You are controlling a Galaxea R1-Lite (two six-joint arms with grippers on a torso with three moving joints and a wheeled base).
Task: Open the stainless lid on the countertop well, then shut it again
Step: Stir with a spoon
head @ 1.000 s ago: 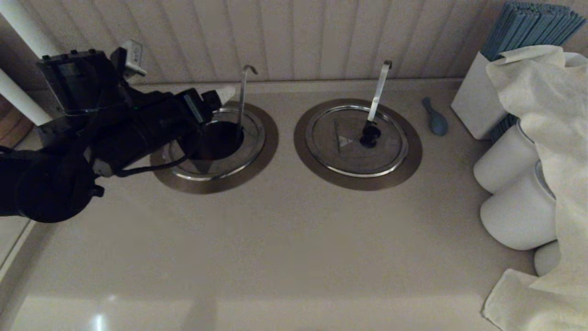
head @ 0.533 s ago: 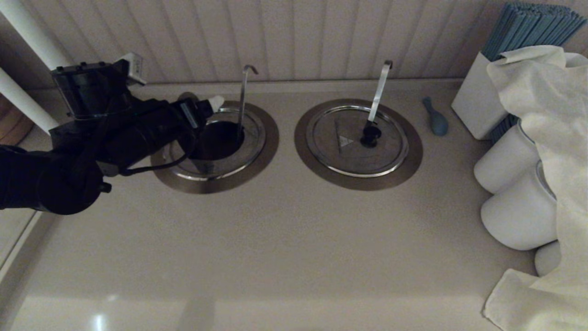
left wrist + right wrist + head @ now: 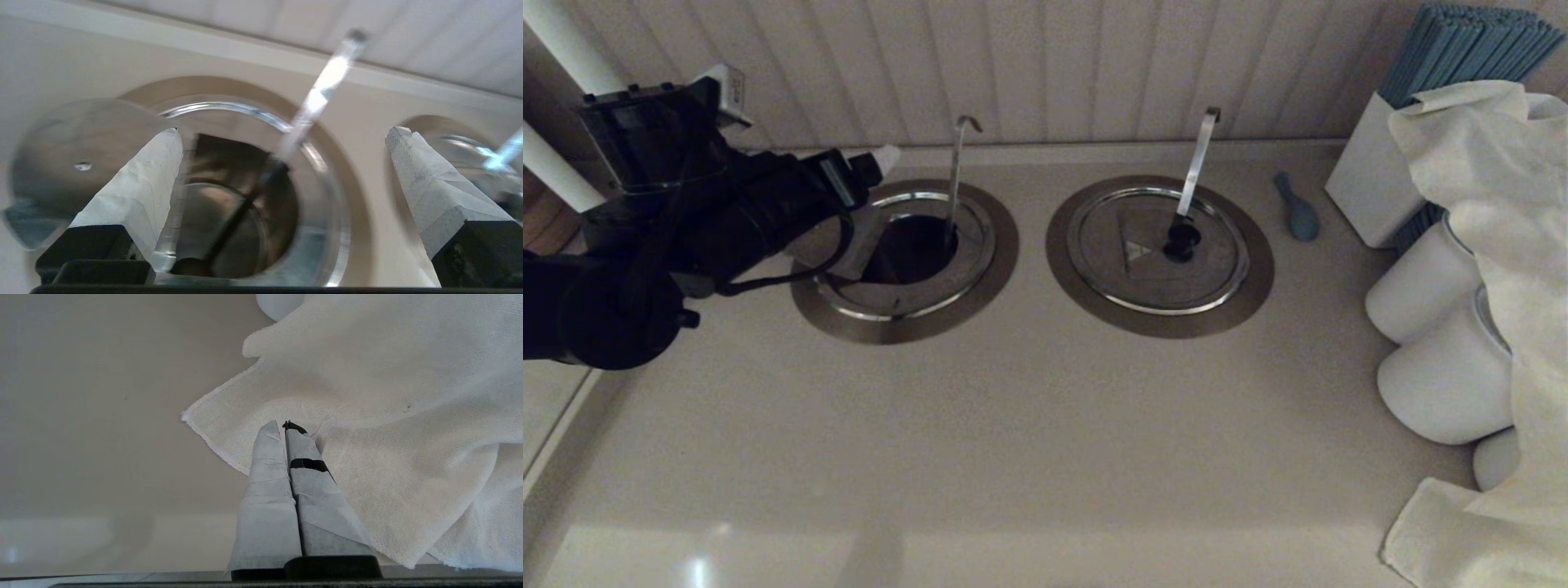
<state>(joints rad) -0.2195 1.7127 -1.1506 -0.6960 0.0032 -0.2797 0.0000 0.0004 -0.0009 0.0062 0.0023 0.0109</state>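
Observation:
The countertop well point(image 3: 984, 273) on the left stands open, its dark hole point(image 3: 913, 247) showing. The thin hooked rod point(image 3: 953, 175) rises out of it. The stainless lid point(image 3: 859, 241) is tipped up on edge at the hole's left side; the left wrist view shows its bare round underside point(image 3: 61, 155) behind one finger point(image 3: 135, 192). My left gripper point(image 3: 872, 163) hovers open over the well's back-left rim, and nothing lies between its fingers point(image 3: 284, 130). I cannot tell whether the finger touches the lid. My right gripper point(image 3: 282, 425) is shut over a white cloth, out of the head view.
The twin lid point(image 3: 1127, 278) with the bright flat strip point(image 3: 1196, 159) lies closed on the right well. A blue balloon-like thing point(image 3: 1298, 214), a white box of blue sticks point(image 3: 1372, 184), white jars point(image 3: 1421, 290) and a draped cloth point(image 3: 1494, 204) crowd the right side.
My left arm has drawn back and to the left, away from the hole. The tipped-up lid now shows more plainly at the well's left side.

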